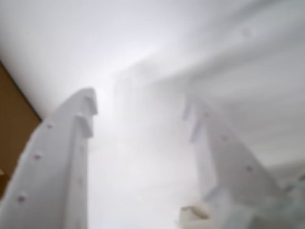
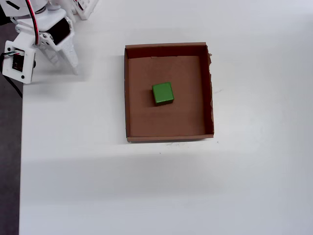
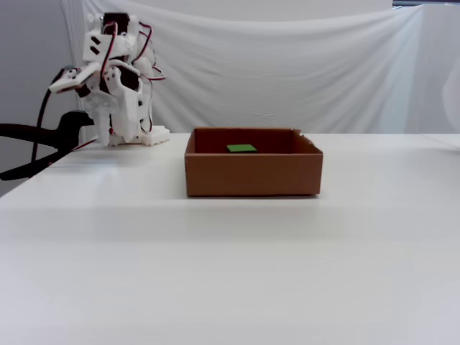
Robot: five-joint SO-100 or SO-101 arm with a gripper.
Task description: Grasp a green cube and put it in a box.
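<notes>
Gripper (image 1: 143,112) fingers spread, empty, in the blurred wrist view. Only overhead shows the cube (image 2: 162,93) resting mid-floor inside the box (image 2: 169,50), well apart from the arm (image 2: 41,36).

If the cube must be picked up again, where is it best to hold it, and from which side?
Probably from straight above: the cube sits mid-floor in the box, whose walls block side approaches. Pinch two opposite side faces, turning the gripper to match its slight rotation.
</notes>
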